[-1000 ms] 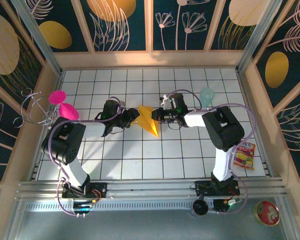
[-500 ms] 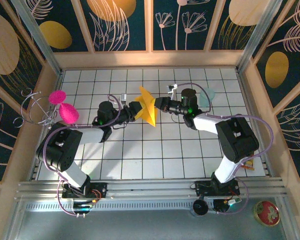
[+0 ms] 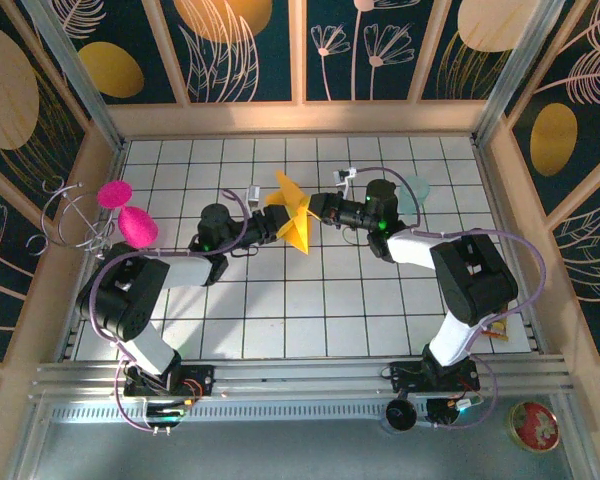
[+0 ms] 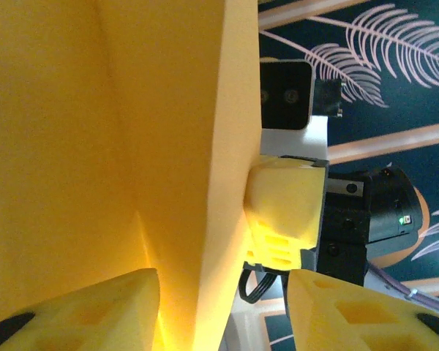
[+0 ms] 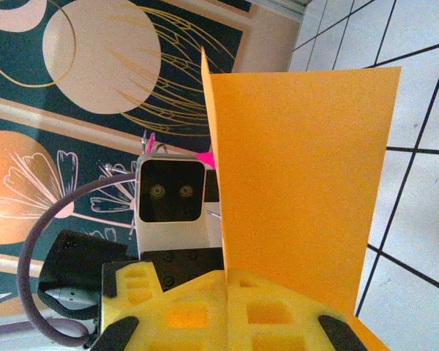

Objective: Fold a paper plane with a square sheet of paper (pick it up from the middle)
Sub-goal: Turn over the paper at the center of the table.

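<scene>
**Orange-yellow sheet raised toward the far edge, held from the right side**

**Change.** A second ago the paper sheet (image 3: 292,220) hung lower, nearer the middle of the table (image 3: 380,310). Both arms have since risen. The sheet is now in the air between the two grippers, closer to the far edge than the near edge and about midway between the left and right edges. Over the last half second it has barely shifted. Judged from this, the sheet has been carried into place and the next crease is being set up. The sheet shows flaps and a point but is not yet a finished dart.

**Views.**
- Top external: gives the sheet's place over the table, with the left gripper (image 3: 268,222) and right gripper (image 3: 315,207) on either side of it. Finger positions are too small to read here.
- Right wrist: the right gripper (image 5: 227,281) has its fingers pressed together on the sheet's lower edge, and one panel (image 5: 300,183) stands upright above them.
- Left wrist: the left gripper (image 4: 223,292) is spread, with the sheet's folded edge (image 4: 205,183) between its fingers. One finger is clearly apart from the paper; contact at the other cannot be told. This view also shows a yellow finger (image 4: 285,212) of the right gripper against the sheet's far side.
</scene>
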